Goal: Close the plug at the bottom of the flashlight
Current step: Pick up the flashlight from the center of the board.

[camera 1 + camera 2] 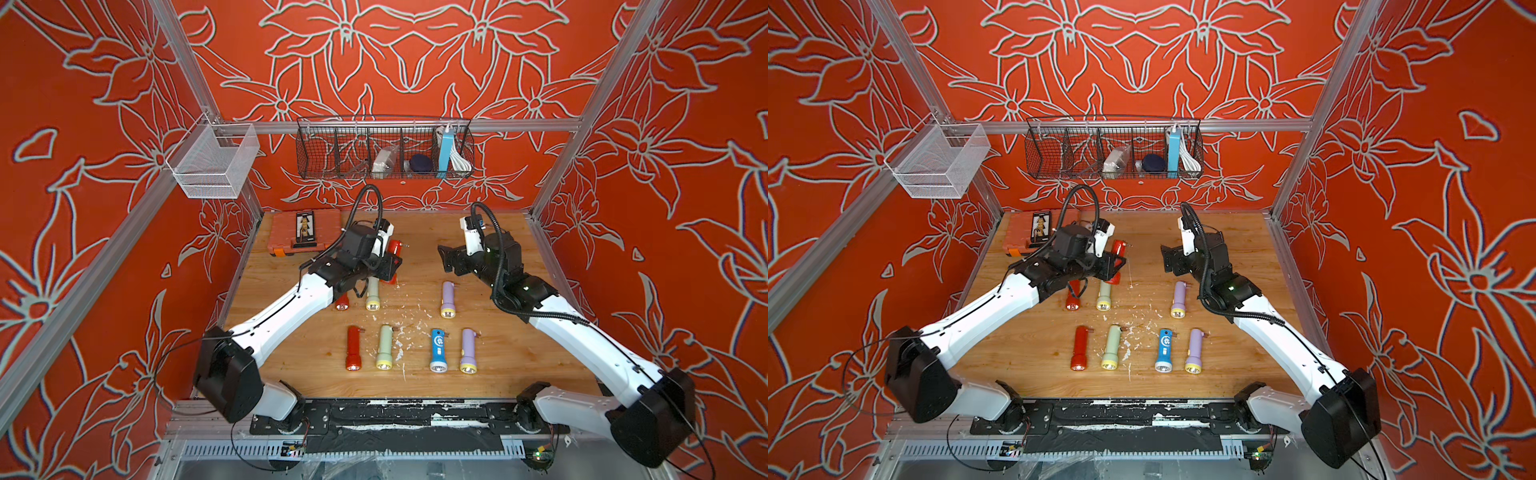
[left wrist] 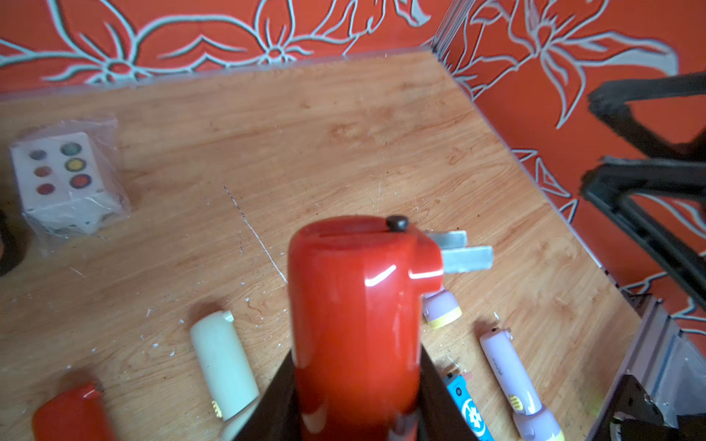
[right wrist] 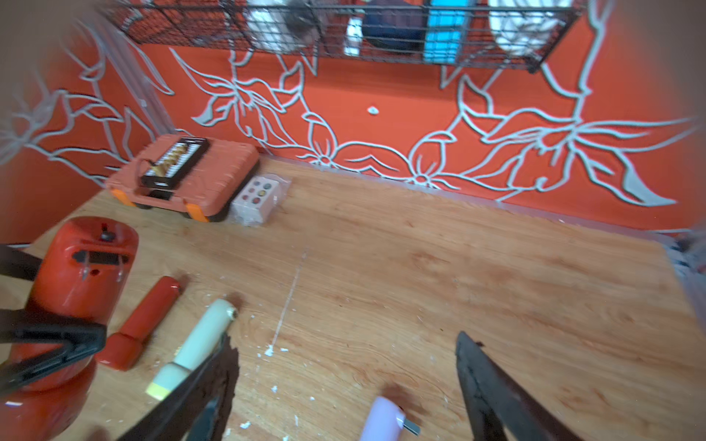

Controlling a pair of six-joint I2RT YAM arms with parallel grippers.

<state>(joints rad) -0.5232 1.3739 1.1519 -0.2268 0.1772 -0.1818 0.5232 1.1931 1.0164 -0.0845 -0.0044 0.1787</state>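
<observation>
My left gripper (image 1: 388,266) (image 2: 355,385) is shut on a red flashlight (image 1: 395,249) (image 2: 355,305) and holds it above the table, bottom end pointing away from the wrist. The plug (image 2: 462,252) shows as two metal prongs that stick out sideways from that bottom end. In the right wrist view the same flashlight (image 3: 84,275) sits at the edge, its end cap showing a dark slot. My right gripper (image 1: 446,259) (image 3: 345,343) hangs open a short way to the right of it, jaws facing the flashlight and nothing between them.
Several other flashlights lie in rows on the wooden table (image 1: 498,353), among them red (image 1: 353,347), pale green (image 1: 384,347), blue (image 1: 438,349) and lilac (image 1: 468,351) ones. An orange tool case (image 1: 305,232) and a bagged white box (image 2: 68,179) sit at the back left. A wire basket (image 1: 384,151) hangs on the back wall.
</observation>
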